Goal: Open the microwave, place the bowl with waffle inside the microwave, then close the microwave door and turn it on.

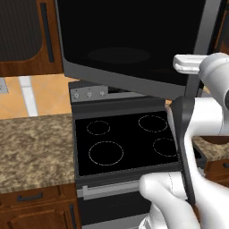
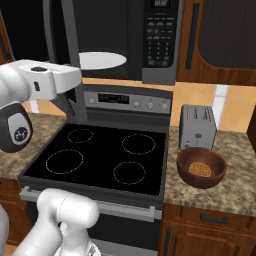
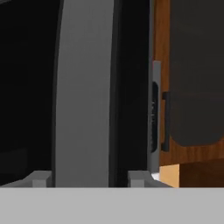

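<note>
The microwave (image 2: 150, 35) fills the top of the right base view, above the stove (image 2: 100, 155). It is grey steel, with a black button panel (image 2: 160, 37) on its right side and a white round plate (image 2: 100, 60) showing in the open cavity. The door (image 1: 134, 40), a wide dark glass panel in a grey frame, stands swung open and takes up the upper half of the left base view.

In the hand view the hand (image 3: 87, 179) sits at the bottom edge. Its two pale fingertips (image 3: 39, 178) are spread, one on each side of the door's grey upright edge, with a gap to it on both sides.

The bowl (image 2: 201, 167) is dark brown, round and deep. It stands on the counter (image 2: 220, 192) at the right of the right base view, just in front of the toaster (image 2: 197, 126). The waffle (image 2: 201, 169), small and golden-brown with a grid, lies inside it.
</note>
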{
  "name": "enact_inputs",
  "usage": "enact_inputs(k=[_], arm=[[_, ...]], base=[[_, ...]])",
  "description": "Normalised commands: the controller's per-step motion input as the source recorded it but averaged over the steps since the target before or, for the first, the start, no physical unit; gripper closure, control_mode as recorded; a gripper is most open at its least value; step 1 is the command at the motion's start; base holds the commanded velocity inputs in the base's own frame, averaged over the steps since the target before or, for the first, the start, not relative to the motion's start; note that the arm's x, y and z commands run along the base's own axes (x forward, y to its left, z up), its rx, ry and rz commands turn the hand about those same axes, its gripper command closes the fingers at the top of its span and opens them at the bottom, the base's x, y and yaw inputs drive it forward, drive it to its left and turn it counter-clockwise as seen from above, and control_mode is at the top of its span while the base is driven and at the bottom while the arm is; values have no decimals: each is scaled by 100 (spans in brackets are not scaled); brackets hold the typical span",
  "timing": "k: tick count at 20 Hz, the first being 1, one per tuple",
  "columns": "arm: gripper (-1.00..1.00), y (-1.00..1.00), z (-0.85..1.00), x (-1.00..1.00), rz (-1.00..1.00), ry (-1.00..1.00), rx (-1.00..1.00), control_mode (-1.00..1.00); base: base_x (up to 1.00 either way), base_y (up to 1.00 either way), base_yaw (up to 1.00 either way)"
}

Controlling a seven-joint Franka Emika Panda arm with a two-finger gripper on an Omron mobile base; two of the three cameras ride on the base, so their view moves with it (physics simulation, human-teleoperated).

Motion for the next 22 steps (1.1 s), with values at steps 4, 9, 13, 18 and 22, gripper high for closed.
enact_inputs(k=[4,9,13,18,22], arm=[[100,19,0,-42,0,2,0,-100],[100,40,-3,-21,0,5,-3,-100],[100,25,-3,-11,0,2,-2,-100],[100,0,0,0,0,0,0,-100],[-100,0,0,0,0,0,0,-100]], base=[[0,0,0],[0,0,0],[0,0,0],[0,0,0],[0,0,0]])
